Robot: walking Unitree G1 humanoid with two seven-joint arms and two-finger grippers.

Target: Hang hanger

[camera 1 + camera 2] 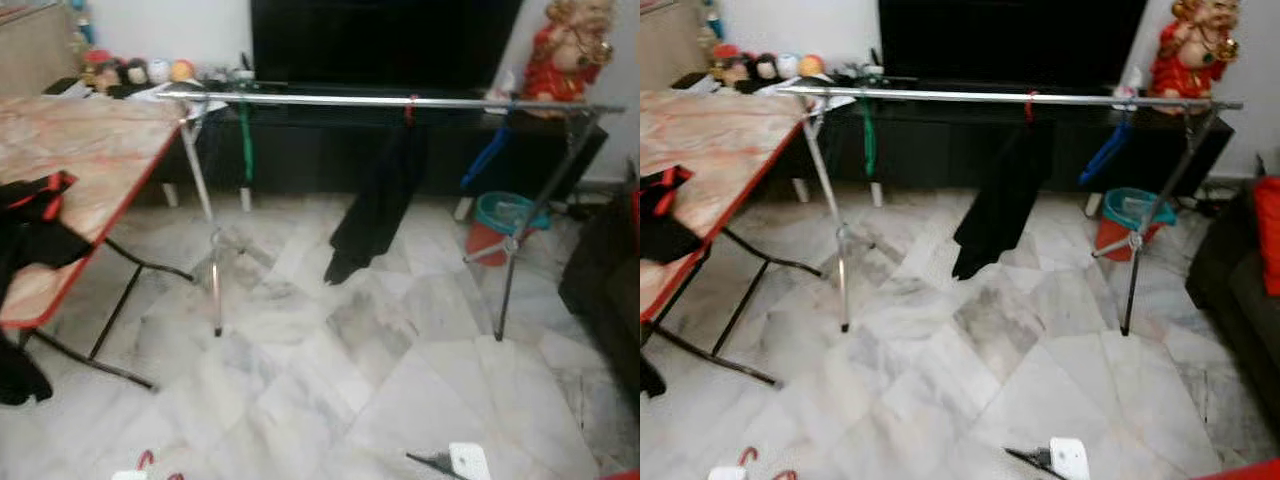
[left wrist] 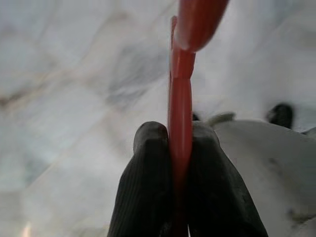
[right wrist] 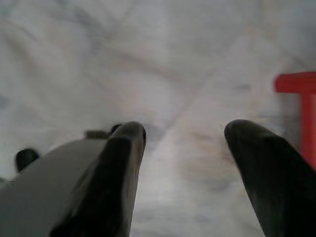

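Left hand (image 2: 180,148) clenched on the red hanger (image 2: 180,98), low over the marble floor (image 1: 330,380); right hand (image 3: 185,148) released, empty. Best carried up to the rail (image 1: 400,102), hook kept upright, set beside the black garment (image 1: 375,205).

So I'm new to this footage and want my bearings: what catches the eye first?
A long silver clothes rail spans the room before a dark TV cabinet, with a black garment drooping from its middle to the marble floor. At the left stands a red-edged folding table. The left hand is shut on a red hanger; the right hand is open.
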